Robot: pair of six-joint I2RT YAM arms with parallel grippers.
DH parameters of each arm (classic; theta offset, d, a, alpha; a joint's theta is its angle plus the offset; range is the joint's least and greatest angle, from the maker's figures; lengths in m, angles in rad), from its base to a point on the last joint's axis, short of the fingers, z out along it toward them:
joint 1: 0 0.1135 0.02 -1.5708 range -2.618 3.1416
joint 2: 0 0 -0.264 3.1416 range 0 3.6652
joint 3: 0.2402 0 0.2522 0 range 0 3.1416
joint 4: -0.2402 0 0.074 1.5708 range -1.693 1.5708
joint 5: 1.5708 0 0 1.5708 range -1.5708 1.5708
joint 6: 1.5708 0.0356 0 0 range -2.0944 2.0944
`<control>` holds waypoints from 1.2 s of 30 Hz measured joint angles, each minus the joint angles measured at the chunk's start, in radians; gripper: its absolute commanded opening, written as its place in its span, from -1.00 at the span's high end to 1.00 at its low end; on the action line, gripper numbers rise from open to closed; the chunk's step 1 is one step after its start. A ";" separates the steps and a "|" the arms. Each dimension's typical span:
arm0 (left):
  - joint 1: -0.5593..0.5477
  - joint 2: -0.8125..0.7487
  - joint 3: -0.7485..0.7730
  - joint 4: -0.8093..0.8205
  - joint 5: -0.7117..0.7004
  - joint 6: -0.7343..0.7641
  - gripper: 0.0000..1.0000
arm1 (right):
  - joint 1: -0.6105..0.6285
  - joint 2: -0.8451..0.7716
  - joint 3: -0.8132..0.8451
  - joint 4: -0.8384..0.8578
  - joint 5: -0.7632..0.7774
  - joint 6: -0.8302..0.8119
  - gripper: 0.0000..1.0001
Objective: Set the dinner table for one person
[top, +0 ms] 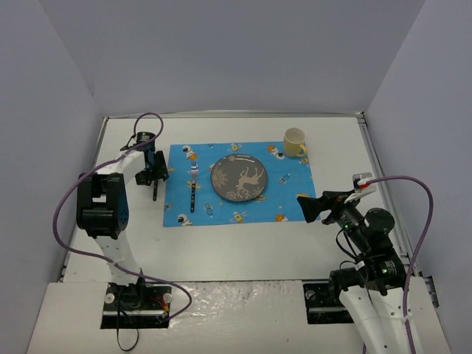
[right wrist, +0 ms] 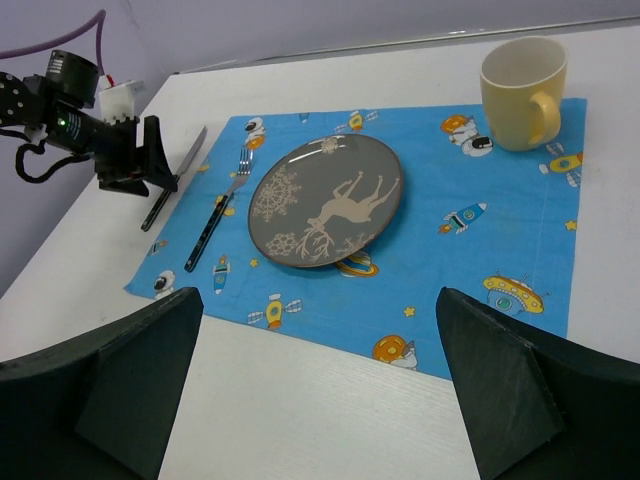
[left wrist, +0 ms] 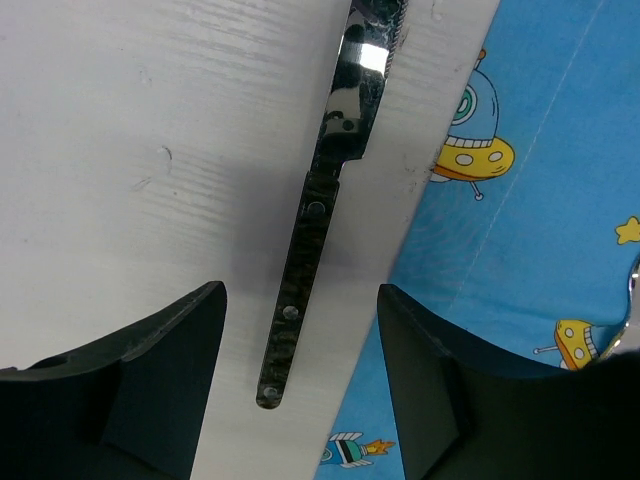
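Setting of a single place, seen from above and from both wrists. The dinner table (top: 243, 247) is the white tabletop that fills the workspace and carries every item; judged as a thing to handle, it is a rigid, heavy, smooth slab that serves as a support and is not to be gripped, and flat cutlery is likely to slide on it. A blue space-print placemat (top: 295, 200) lies at its centre, bearing a dark deer-pattern plate (top: 239, 178), a yellow mug (top: 295, 141) at the far right corner, and a fork (top: 193, 189) just left of the plate. A table knife (left wrist: 312, 215) appears to lie flat on the bare white surface just beside the mat's left edge, apart from it. The left gripper (left wrist: 300, 300) hangs over the knife handle with jaws parted to either side, grasping nothing. The right gripper (right wrist: 320, 390) hovers near the mat's right corner, spread wide and empty. The knife is thin, stiff and probably slick; its riveted handle would offer the surest hold.
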 measured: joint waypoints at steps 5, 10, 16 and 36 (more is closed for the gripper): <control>0.002 0.029 0.012 0.001 0.005 0.012 0.17 | 0.000 -0.032 0.020 -0.041 0.017 -0.022 -1.00; 0.011 0.055 0.027 0.009 0.010 0.021 0.33 | 0.000 -0.057 0.023 -0.076 0.024 -0.026 -1.00; 0.019 0.077 0.045 0.021 0.022 0.038 0.62 | 0.000 -0.058 0.042 -0.096 0.027 -0.030 -1.00; -0.215 -0.142 0.097 -0.135 -0.054 -0.065 1.00 | 0.000 -0.047 0.171 -0.180 0.127 -0.052 -1.00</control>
